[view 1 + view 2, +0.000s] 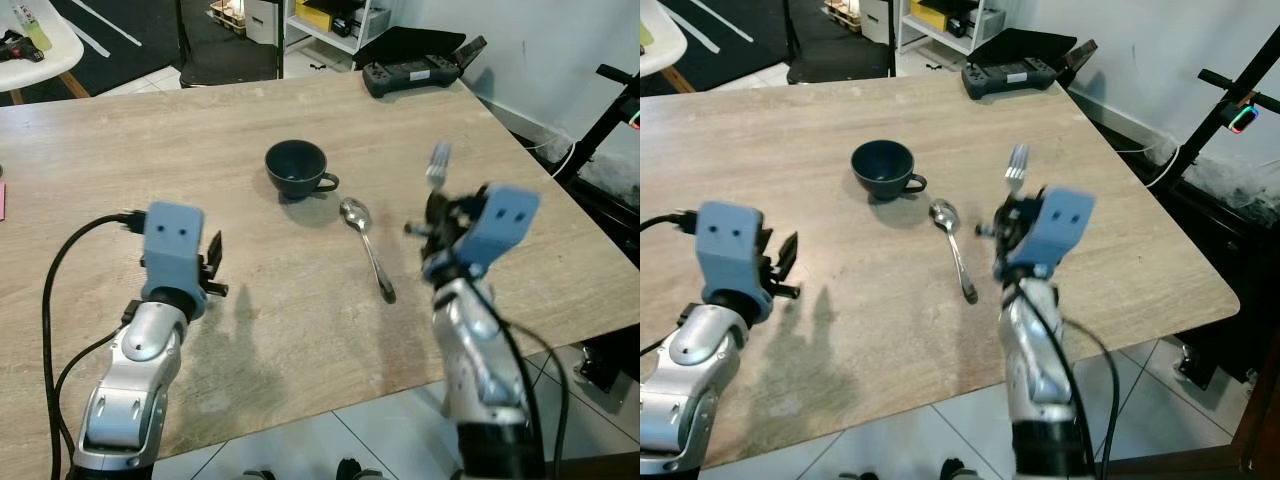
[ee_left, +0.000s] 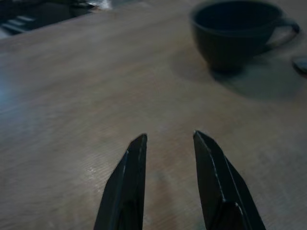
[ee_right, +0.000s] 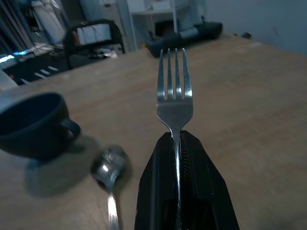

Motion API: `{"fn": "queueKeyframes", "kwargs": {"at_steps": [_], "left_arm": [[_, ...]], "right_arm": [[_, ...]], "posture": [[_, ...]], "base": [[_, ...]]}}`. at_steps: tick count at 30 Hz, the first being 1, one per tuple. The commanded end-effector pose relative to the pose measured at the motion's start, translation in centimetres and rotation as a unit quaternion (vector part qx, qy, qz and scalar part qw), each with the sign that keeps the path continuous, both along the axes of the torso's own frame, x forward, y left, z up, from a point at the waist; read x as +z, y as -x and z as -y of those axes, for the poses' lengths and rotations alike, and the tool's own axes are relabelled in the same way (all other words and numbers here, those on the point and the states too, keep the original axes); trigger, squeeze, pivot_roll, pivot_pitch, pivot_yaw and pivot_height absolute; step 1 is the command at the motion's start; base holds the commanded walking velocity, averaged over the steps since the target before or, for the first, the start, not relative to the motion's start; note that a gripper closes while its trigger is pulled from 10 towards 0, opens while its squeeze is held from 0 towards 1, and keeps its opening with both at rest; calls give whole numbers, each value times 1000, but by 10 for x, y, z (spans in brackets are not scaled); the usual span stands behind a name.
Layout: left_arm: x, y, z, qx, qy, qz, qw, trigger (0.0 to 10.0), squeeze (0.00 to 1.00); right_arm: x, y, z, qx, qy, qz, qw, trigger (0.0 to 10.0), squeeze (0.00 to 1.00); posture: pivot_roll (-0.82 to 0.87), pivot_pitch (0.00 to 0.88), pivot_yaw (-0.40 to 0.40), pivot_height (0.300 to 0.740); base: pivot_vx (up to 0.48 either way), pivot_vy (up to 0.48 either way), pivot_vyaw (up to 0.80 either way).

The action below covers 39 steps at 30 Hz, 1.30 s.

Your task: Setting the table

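A dark blue cup (image 1: 297,167) stands near the middle of the wooden table (image 1: 120,150), handle to the right. Right of it lies a silver spoon (image 1: 367,245), bowl toward the cup. My right gripper (image 1: 438,205) is shut on a silver fork (image 3: 174,93), holding it above the table right of the spoon, tines pointing up and away. My left gripper (image 2: 169,143) hovers low over bare table on the left, open, with nothing between its fingers (image 2: 127,177); the cup (image 2: 235,33) sits ahead of it.
A black controller case (image 1: 415,65) rests at the table's far right corner. A white chair (image 1: 35,45) and shelving stand beyond the far edge. A black stand with cables (image 1: 600,130) is off the right side. The near table edge runs beneath my arms.
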<state>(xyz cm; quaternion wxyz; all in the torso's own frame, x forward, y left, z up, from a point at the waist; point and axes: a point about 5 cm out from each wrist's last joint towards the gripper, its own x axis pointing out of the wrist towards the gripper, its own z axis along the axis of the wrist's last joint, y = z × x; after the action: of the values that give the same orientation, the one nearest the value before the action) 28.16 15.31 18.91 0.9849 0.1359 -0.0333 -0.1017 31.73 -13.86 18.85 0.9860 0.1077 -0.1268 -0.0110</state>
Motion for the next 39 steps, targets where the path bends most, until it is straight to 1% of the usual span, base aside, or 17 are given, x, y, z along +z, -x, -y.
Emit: {"fn": "queueKeyframes", "kwargs": {"at_steps": [1, 3, 6, 8, 10, 14, 15, 16, 18, 23, 26, 28, 32, 34, 35, 37, 39], "left_arm": [[0, 11, 18, -85, -15, 7, 996, 10000, 0], [2, 19, 24, -146, -14, -1, 989, 10000, 0], [8, 34, 23, -237, -37, -25, 970, 10000, 0], [12, 39, 19, -258, -52, -35, 964, 10000, 0], [14, 41, 14, -264, -60, -40, 962, 10000, 0], [22, 46, -6, -260, -79, -48, 961, 10000, 0], [22, 46, -6, -260, -79, -48, 961, 10000, 0], [27, 50, -19, -254, -83, -53, 962, 10000, 0], [31, 53, -27, -247, -84, -57, 964, 10000, 0], [32, 56, -30, -249, -76, -64, 963, 10000, 0], [33, 51, -21, -248, -58, -58, 965, 10000, 0], [31, 44, -14, -238, -52, -48, 969, 10000, 0], [30, 39, -5, -228, -36, -38, 972, 10000, 0], [25, 30, 3, -207, 1, -34, 978, 10000, 0], [24, 28, 5, -199, 14, -35, 979, 10000, 0], [24, 28, 5, -199, 14, -35, 979, 10000, 0], [22, 23, 6, -173, 25, -32, 984, 10000, 0]], "right_arm": [[3, 4, 0, 0, 9, 11, 1000, 10000, 0], [2, 5, 0, 2, 12, 7, 1000, 10000, 0], [9, 6, 4, -4, 14, 13, 1000, 10000, 0], [11, 6, 8, -10, 15, 16, 1000, 10000, 0], [13, 5, 10, -13, 17, 18, 1000, 10000, 0], [17, 4, 21, -26, 23, 24, 999, 10000, 0], [17, 4, 21, -26, 23, 24, 999, 10000, 0], [18, 4, 28, -36, 28, 25, 999, 10000, 0], [18, 4, 32, -43, 32, 24, 998, 10000, 0], [18, 2, 37, -47, 36, 22, 998, 10000, 0], [21, -2, 40, -49, 41, 19, 998, 10000, 0], [22, -3, 37, -47, 41, 19, 998, 10000, 0], [21, -2, 33, -42, 39, 18, 998, 10000, 0], [16, -1, 28, -38, 34, 10, 999, 10000, 0], [14, 0, 27, -38, 31, 6, 999, 10000, 0], [14, 0, 27, -38, 31, 6, 999, 10000, 0], [12, 0, 26, -38, 28, 2, 999, 10000, 0]], "posture": [[112, 139, 17, 740], [107, 139, 17, 740], [102, 137, 21, 740], [102, 137, 22, 740], [101, 137, 24, 740], [103, 137, 28, 740], [103, 137, 28, 740], [107, 137, 28, 740], [111, 137, 26, 740], [122, 138, 17, 740], [122, 135, 11, 740], [111, 133, 14, 740], [110, 132, 16, 740], [94, 128, 24, 740], [95, 127, 25, 740], [95, 127, 25, 740], [93, 126, 29, 740]], "base": [[0, 0, 0], [0, 0, 0], [0, 0, 0], [0, 0, 0], [0, 0, 0], [0, 0, 0], [0, 0, 0], [0, 0, 0], [0, 0, 0], [0, 0, 0], [0, 0, 0], [0, 0, 0], [0, 0, 0], [0, 0, 0], [0, 0, 0], [0, 0, 0], [0, 0, 0]]}}
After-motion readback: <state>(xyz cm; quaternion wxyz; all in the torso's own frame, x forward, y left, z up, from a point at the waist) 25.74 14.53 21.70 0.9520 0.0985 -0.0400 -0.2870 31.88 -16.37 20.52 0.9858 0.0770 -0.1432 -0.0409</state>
